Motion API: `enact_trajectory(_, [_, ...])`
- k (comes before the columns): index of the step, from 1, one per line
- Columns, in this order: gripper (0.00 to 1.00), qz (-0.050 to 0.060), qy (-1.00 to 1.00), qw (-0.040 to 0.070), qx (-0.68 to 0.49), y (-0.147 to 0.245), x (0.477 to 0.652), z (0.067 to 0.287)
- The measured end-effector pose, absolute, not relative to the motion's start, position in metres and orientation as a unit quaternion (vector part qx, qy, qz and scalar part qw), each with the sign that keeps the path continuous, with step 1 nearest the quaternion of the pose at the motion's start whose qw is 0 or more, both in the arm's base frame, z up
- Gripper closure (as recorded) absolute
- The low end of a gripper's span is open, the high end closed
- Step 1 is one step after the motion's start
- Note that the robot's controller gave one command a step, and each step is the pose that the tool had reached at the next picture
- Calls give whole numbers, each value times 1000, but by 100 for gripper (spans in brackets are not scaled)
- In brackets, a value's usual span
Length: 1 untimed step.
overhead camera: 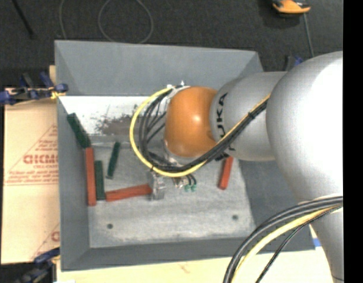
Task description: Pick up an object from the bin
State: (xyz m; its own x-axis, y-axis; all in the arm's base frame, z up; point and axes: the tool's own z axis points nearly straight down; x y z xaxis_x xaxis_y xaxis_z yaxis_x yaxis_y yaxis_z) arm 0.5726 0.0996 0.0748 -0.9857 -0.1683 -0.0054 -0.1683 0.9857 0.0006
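1. Grey metal bin (pixel 158 69) holds a few loose sticks, most of them on the view's left side of its floor.
2. Silver arm (pixel 287 117) reaches in from the view's right, and its orange cover (pixel 190 122) hangs over the floor's middle.
3. Long red stick (pixel 90 175) lies along the left wall, with a dark green stick (pixel 78 130) above it and two more, a slanted one (pixel 113 160) and a straight one (pixel 99 180), just beside it.
4. Flat red stick (pixel 128 193) lies across the floor's middle-front.
5. Short red stick (pixel 225 174) leans at the right, apart.
6. Gripper (pixel 158 188) sits low at the flat red stick's right end and seems to touch it; whether it is clenched or released cannot be told.
7. Small green bit (pixel 190 186) lies just right of the gripper.
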Motion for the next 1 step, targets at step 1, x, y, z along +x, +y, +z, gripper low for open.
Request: enact_trajectory(1, [100,0,998,6,-67,70,555,215])
